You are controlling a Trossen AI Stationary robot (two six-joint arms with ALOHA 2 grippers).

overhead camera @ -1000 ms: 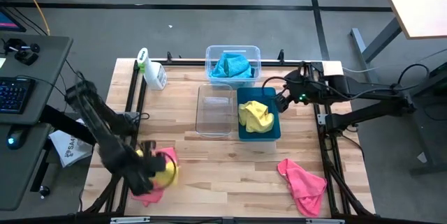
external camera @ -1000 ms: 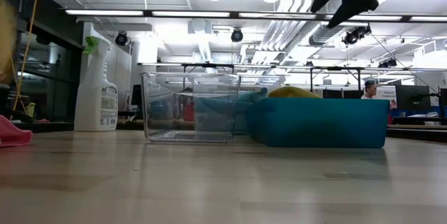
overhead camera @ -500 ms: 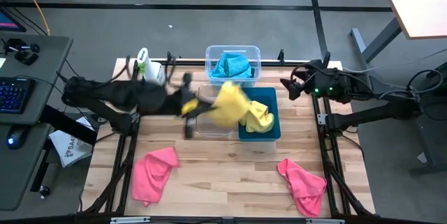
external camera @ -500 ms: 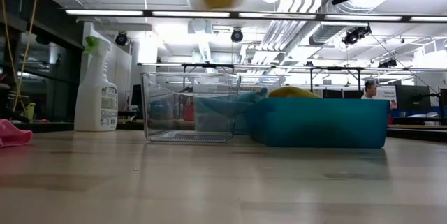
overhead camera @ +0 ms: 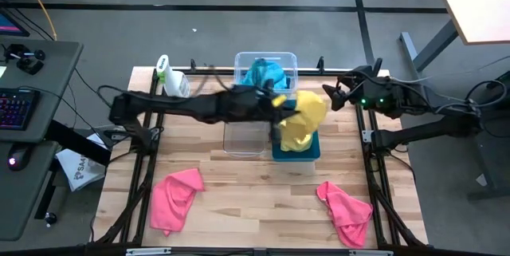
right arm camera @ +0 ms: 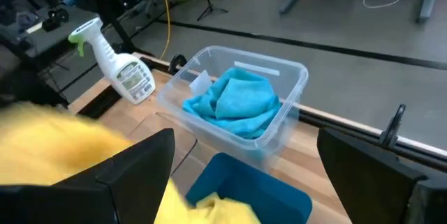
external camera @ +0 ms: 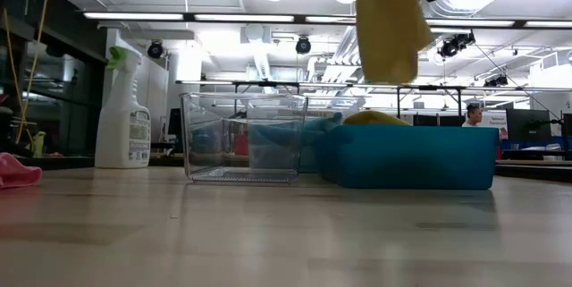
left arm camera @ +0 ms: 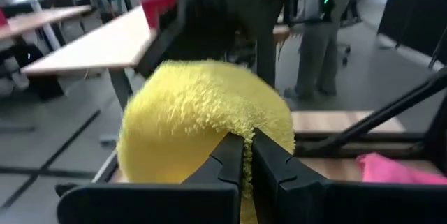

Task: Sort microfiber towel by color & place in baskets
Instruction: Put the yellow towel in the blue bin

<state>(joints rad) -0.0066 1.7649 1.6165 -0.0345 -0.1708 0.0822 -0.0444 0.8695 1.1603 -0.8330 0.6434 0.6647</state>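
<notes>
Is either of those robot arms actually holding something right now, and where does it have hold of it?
Yes. The left gripper pinches a yellow towel by a fold at its top, so it hangs above the teal bin. The right gripper holds nothing.

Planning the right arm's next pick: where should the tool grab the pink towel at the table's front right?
Probably the raised, bunched fold near the top of the pink towel, coming straight down from above. It lies crumpled on the table with the black rail beside it, so the folds give the fingers something to pinch; the flatter lower edge would likely slip.
</notes>
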